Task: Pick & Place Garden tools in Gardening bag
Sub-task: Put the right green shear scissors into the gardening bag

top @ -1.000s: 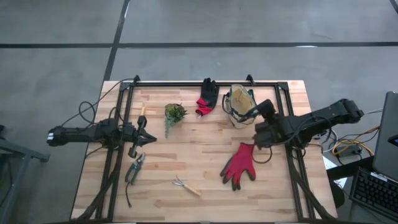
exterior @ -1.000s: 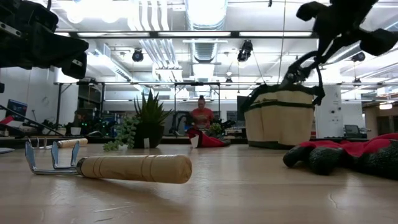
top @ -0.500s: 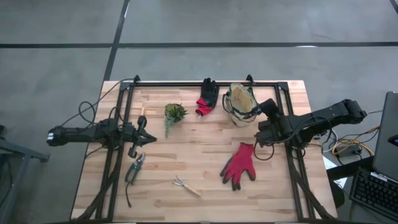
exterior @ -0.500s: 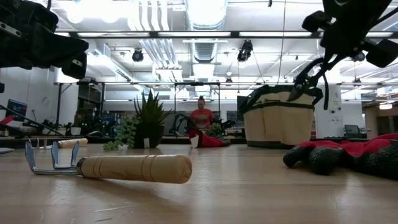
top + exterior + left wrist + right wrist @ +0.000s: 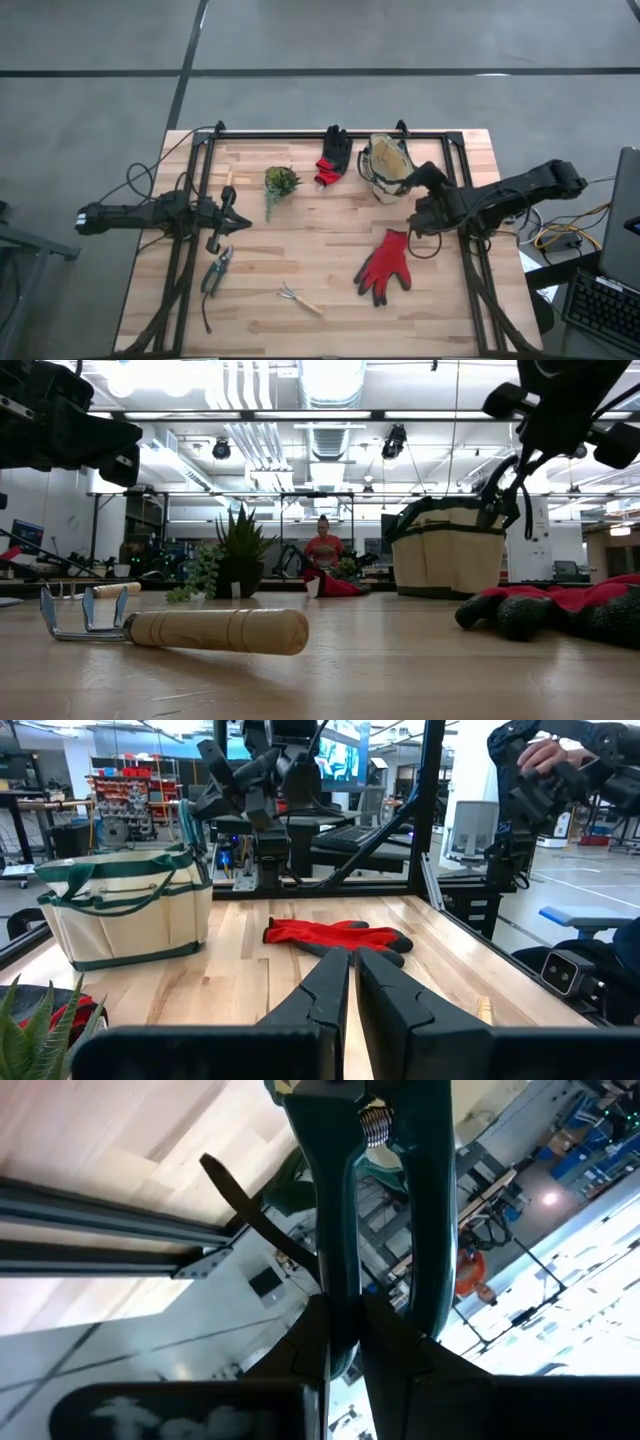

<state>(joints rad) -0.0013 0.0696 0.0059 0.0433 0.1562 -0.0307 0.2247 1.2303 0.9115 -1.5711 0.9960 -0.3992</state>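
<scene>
My right gripper (image 5: 422,186) is shut on the green-handled pruners (image 5: 512,485), held in the air beside the right side of the beige gardening bag (image 5: 388,166). The bag stands upright at the table's far side. The red glove (image 5: 385,266) lies flat near the bag. The black-and-red glove (image 5: 333,156) lies left of the bag. The dark-handled pruners (image 5: 216,270) and the wooden-handled hand fork (image 5: 300,298) lie at the near left. My left gripper (image 5: 236,214) is shut and empty at the table's left. My right gripper pinches one green handle of the pruners (image 5: 336,1280) between its two fingers, which lie along the handle. The other handle (image 5: 430,1210) stands free beside them. The pruners hang below the gripper, blades down, clear of the table and next to the bag's rim (image 5: 470,505).
A small leafy plant (image 5: 281,182) stands left of the black-and-red glove. A black metal frame (image 5: 330,134) runs along the table's far, left and right sides. A person's hand (image 5: 545,755) shows in the room beyond the table.
My right gripper has shifted a little toward the table's right edge and tipped. The green-handled pruners now hang steeper beside the bag's right side, where a second ago they slanted over its rim.
</scene>
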